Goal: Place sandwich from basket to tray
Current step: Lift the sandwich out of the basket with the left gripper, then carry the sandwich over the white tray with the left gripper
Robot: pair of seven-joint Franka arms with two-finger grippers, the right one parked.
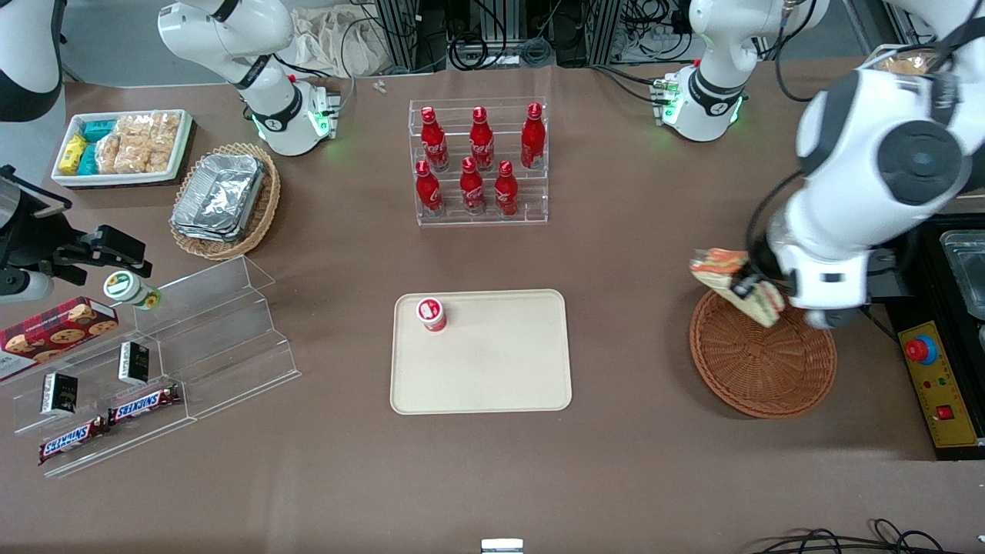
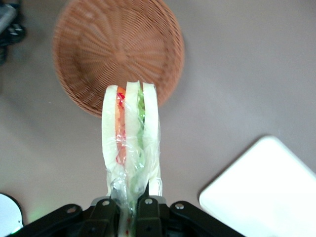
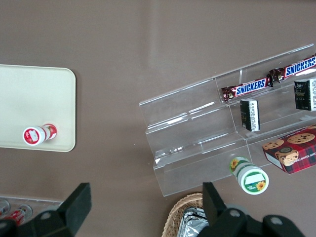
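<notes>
One step down by the look of it: you've got the sandwich (image 1: pixel 736 285) out of the basket (image 1: pixel 762 355), and now you're in the carry part of the job. Your gripper (image 2: pixel 129 210) is clamped on the wrapped end of the sandwich, jaws pinched together on the plastic and bread, so the wedge sticks out from the fingers with its orange, red and green layers showing edge-on in the wrist view. From the front it hangs tilted above the basket's rim, on the side farther from the front camera, clear of the wicker as far as I can tell. The tray (image 1: pixel 492 385) sits well apart from the basket, toward the parked arm's end of the table, so my guess is the next move is a sideways carry until you're over it, then down and let go. One thing to watch: there's a small red cup (image 1: pixel 432 314) with a white lid standing on the tray's corner, so I'd aim for the bare middle. The grip is only on the wrap end, so I'd move gently in case it swings or slips.
</notes>
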